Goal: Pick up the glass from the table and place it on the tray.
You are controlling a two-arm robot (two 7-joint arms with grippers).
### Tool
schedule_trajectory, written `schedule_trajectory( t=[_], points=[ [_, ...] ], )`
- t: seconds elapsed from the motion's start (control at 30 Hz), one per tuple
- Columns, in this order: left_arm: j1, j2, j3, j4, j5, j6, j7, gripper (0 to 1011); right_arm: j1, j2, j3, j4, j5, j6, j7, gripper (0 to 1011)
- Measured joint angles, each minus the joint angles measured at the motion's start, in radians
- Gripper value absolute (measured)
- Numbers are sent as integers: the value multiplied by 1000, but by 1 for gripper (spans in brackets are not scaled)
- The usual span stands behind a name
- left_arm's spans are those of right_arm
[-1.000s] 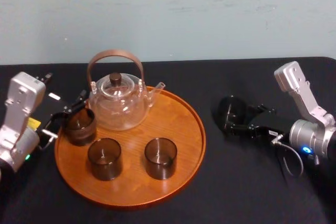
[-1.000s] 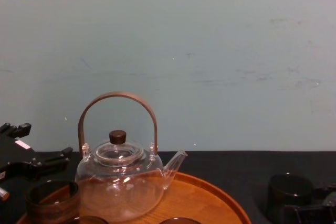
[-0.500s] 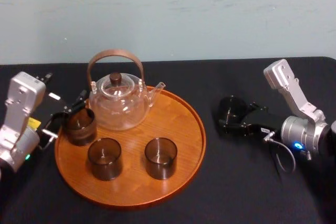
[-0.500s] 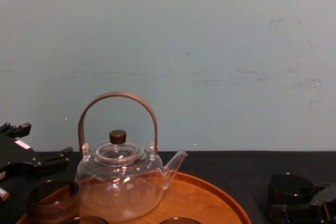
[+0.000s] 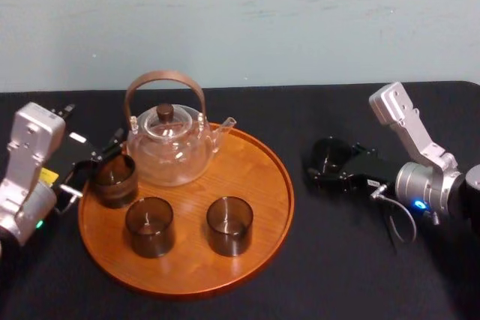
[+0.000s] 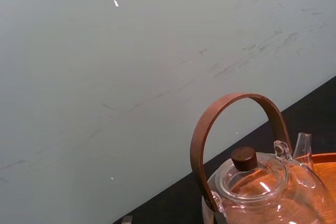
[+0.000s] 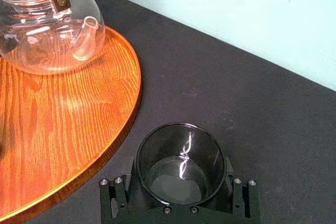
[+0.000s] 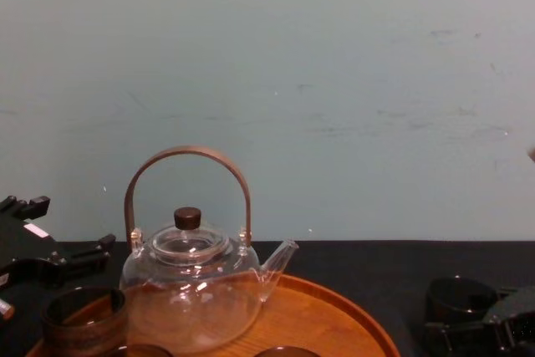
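Black-clothed tabletop [image 5: 352,267], pale wall behind. Glass [image 7: 181,163] stands upright on the tabletop, off the tray [image 7: 52,129], near its right rim. Right tool [image 5: 321,164] straddles it, jaws spread, one on either side low on the wall; nothing gripped yet, I'd judge. Close evenly so you don't skate it sideways, lift straight up clear of the rim, then set it on the bare wood right of the teapot [image 5: 166,148], away from the nearest cup [image 5: 229,225]. Left tool [image 5: 94,164] idles, spread, just beside the rear-left cup [image 5: 114,180]. Can't tell whether the right tool actually touches the glass wall. Chest view crops the glass bottom. From the head view it's dark glass on black cloth, outline hard to make out.
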Motion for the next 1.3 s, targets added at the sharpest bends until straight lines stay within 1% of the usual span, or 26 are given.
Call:
schedule_trajectory(
  t=[0.3, 0.33, 0.47, 1.0, 1.17, 1.3],
  points=[
    [0, 0, 0, 0, 0, 0, 0, 1001, -1, 1, 1, 0, 3, 0, 1, 1002],
    [0, 0, 0, 0, 0, 0, 0, 1001, -1, 2, 2, 0, 3, 0, 1, 967],
    [0, 0, 0, 0, 0, 0, 0, 1001, -2, 2, 2, -1, 4, 0, 1, 905],
    [0, 0, 0, 0, 0, 0, 0, 1001, -3, 3, 3, -2, 6, -1, 3, 904],
    [0, 0, 0, 0, 0, 0, 0, 1001, -20, 16, 19, -34, 25, -1, 17, 904],
    [0, 0, 0, 0, 0, 0, 0, 1001, -37, 34, 34, -81, 41, 2, 22, 904]
  ],
)
